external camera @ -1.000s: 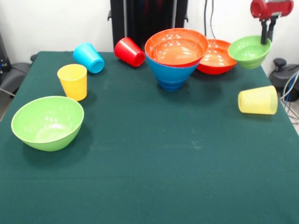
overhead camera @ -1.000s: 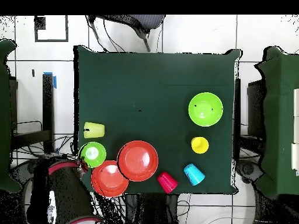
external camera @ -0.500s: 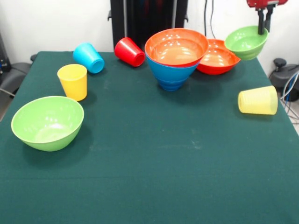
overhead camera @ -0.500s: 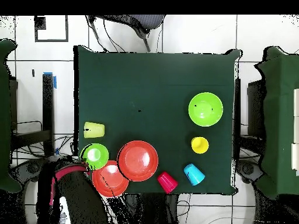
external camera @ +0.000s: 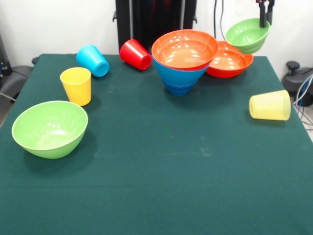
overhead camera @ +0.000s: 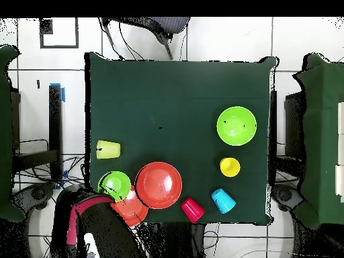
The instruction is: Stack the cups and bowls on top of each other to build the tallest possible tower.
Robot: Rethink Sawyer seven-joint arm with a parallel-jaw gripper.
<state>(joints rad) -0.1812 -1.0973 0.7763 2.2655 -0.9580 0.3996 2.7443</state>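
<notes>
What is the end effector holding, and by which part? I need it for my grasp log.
The small green bowl, held by its rim on the far side; it hangs tilted in the air.

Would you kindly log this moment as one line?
gripper: shut on small green bowl | bowl: airborne, tilted, above orange-red bowl | tower: untouched

- Bright, even light from above.
- Soft, short shadows lie under the bowls on the table (external camera: 156, 186).
- White glare spots gleam inside the orange-red bowl (external camera: 185, 49) left of the pincer (external camera: 264, 19).

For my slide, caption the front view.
Gripper lifts small green plastic bowl above wide orange-red bowl.
</notes>
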